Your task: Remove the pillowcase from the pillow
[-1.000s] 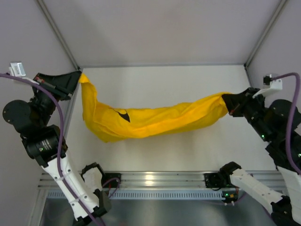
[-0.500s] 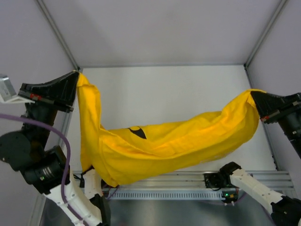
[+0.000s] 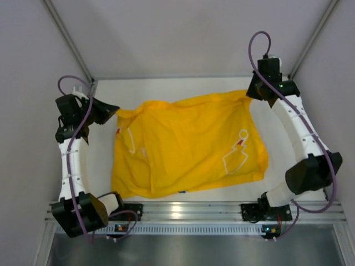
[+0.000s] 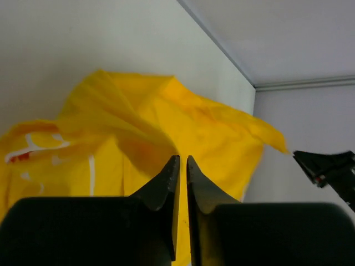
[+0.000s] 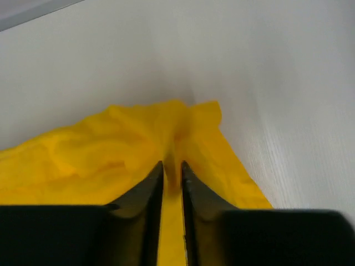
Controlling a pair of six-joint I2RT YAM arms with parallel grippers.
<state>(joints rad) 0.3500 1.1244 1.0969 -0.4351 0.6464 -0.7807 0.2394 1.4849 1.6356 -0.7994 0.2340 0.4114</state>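
The yellow pillowcase [image 3: 188,147] hangs spread and wrinkled over the white table [image 3: 183,88], showing white outline prints with small red marks. No cream pillow shows in any view. My left gripper [image 3: 115,110] is shut on the case's far left corner. In the left wrist view its fingertips [image 4: 183,159] pinch a yellow fold [image 4: 166,122]. My right gripper [image 3: 254,95] is opening at the far right corner. In the right wrist view its fingertips [image 5: 172,164] are parting at a ridge of yellow cloth [image 5: 111,155]. The right gripper also shows in the left wrist view [image 4: 327,169].
An aluminium rail [image 3: 183,211] runs along the table's near edge, with both arm bases on it. Grey walls and slanted frame posts [image 3: 69,39] close in the back and sides. A strip of bare table lies behind the case.
The case hung stretched in the air between the raised grippers. Now both grippers have come down towards each other and the case hangs spread over the table.
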